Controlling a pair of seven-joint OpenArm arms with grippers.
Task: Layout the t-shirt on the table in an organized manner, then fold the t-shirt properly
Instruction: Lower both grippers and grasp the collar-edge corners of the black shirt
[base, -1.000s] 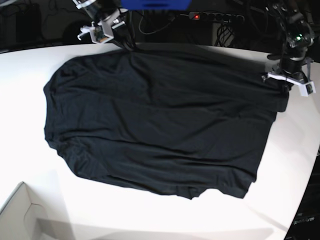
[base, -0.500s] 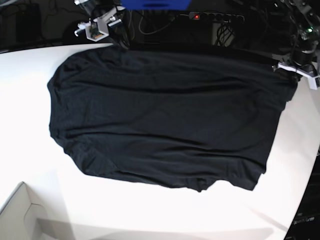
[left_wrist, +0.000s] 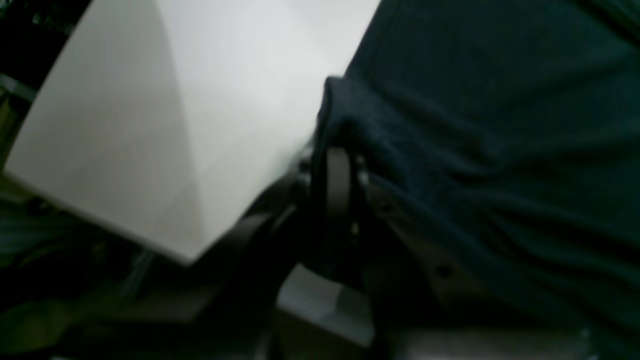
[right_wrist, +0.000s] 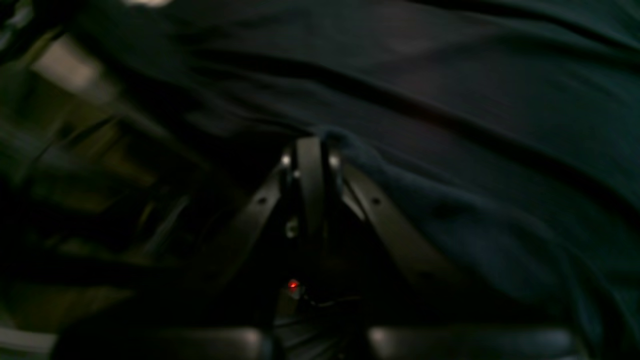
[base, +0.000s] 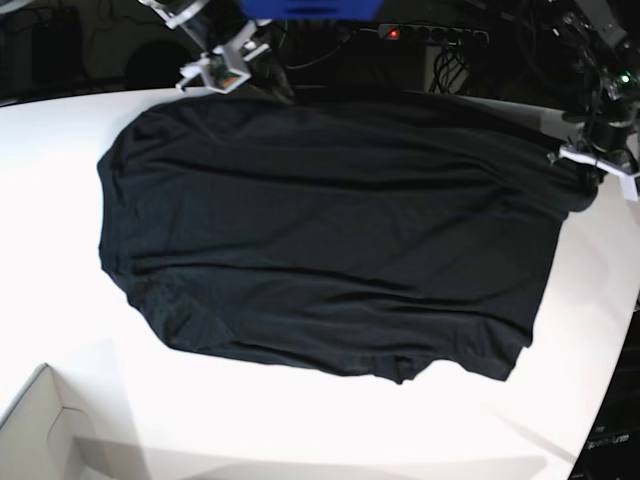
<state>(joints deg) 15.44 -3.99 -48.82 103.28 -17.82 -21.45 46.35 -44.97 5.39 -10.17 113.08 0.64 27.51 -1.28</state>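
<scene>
one t-shirt (base: 320, 240), one table (base: 60, 330), two hands

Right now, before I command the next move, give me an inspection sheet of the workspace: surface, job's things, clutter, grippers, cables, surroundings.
Surface: white table, bare in front of the cloth.
Job's things: black t-shirt spread wide, mostly flat, with long shallow wrinkles; its far edge reaches the table's back edge.
Clutter: pale box corner at the near edge, apart from the shirt.
Grippers: left gripper shut on the t-shirt's edge at the table side; right gripper shut on the t-shirt's far edge.
Cables: dark cables and a power strip with a red light behind the table.
Surroundings: dark background; a blue object at the top edge.
</scene>
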